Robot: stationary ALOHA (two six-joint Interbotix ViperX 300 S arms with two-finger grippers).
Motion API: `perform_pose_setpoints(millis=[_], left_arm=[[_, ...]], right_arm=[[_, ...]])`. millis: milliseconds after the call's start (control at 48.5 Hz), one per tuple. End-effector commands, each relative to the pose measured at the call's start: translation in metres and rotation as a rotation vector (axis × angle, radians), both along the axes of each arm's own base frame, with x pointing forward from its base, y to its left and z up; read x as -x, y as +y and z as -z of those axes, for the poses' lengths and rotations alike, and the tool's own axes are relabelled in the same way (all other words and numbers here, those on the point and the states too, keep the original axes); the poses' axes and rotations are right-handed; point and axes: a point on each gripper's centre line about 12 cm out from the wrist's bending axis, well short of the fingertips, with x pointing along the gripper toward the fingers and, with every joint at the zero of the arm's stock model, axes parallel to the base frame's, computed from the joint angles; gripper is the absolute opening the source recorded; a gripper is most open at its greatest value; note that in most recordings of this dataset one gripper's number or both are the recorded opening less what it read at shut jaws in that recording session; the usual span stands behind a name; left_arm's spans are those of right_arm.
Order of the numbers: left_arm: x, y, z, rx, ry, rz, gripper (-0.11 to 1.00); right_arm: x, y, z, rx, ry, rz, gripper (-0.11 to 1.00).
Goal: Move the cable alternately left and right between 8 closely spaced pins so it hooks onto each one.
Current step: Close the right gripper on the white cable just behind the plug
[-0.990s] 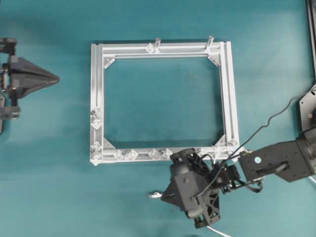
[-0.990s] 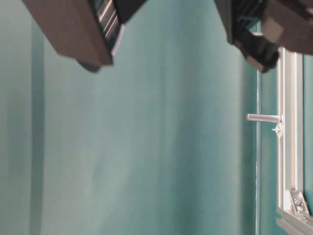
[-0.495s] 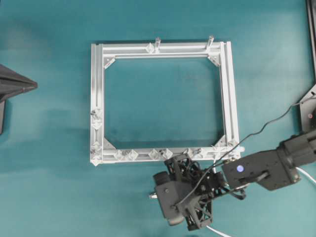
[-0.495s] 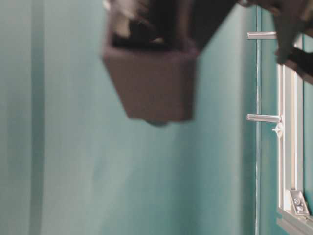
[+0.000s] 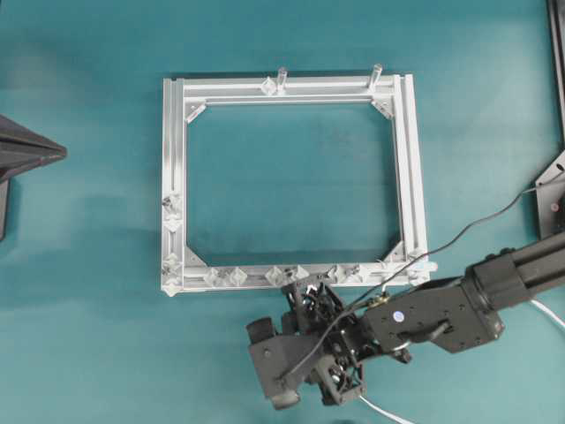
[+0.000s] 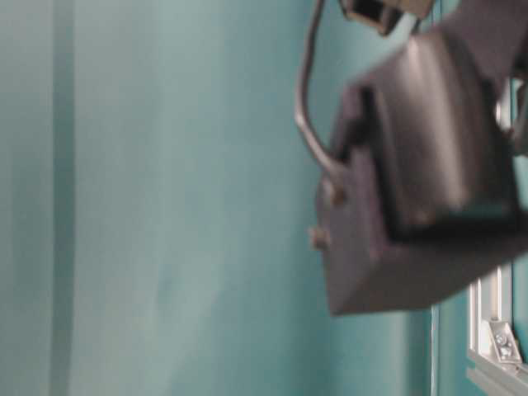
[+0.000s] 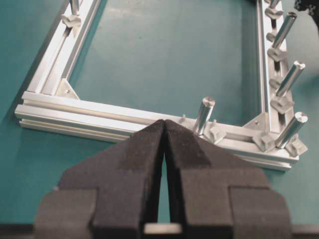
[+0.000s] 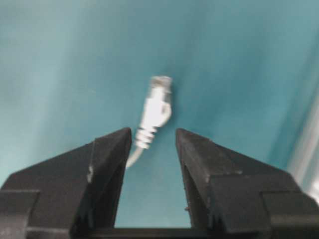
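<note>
Setting: a robotics laboratory bench, arranged for a manipulation trial.
Work surface: a plain teal tabletop [image 5: 88, 353], uniform in colour and bare of household or office goods.
Fixture: a square aluminium frame [image 5: 410, 168] of slotted extrusion rail with corner brackets, lying flat on the tabletop; a test rig, not a product.
Studs: small translucent pins [image 5: 237, 276] set along the frame's rails, with taller cylindrical posts [image 7: 204, 115] standing beside them.
Machinery: two black robot arms, one at the left edge [image 5: 22, 155], one at the lower right [image 5: 441, 314], trailing thin black wiring [image 5: 477, 221].
Viewpoints: overhead, table-level and wrist-mounted cameras, typical of instrumented data collection.
</note>
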Motion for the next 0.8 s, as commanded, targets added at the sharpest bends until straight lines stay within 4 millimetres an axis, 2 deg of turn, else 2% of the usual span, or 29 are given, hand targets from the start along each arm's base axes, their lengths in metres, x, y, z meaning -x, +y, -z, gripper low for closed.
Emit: perform_pose_setpoints(millis=[0, 309, 371, 433, 495, 784], left_arm=[[-0.002, 0.001, -0.004, 0.004, -0.01, -0.007, 0.0], [-0.001, 0.001, -0.004, 0.003, -0.013, -0.007, 0.0], [-0.001, 0.001, -0.004, 0.004, -0.01, -0.007, 0.0], [-0.001, 0.001, -0.004, 0.003, -0.013, -0.007, 0.0], [-0.001, 0.001, -0.004, 0.004, -0.011, -0.007, 0.0], [-0.001, 0.001, -0.004, 0.003, -0.013, -0.007, 0.0]], right_arm=[[-0.007, 0.0, -0.015, 0.004, -0.042, 0.013, 0.44], [-0.006, 0.007, -0.006, -0.01, -0.03, 0.068, 0.41], [-0.006, 0.011, -0.005, -0.017, -0.037, 0.06, 0.33], [-0.007, 0.014, -0.005, -0.027, -0.052, 0.05, 0.18], [-0.008, 0.017, -0.006, -0.036, -0.064, 0.043, 0.09], [-0.006, 0.018, -0.006, -0.013, -0.033, 0.047, 0.09]])
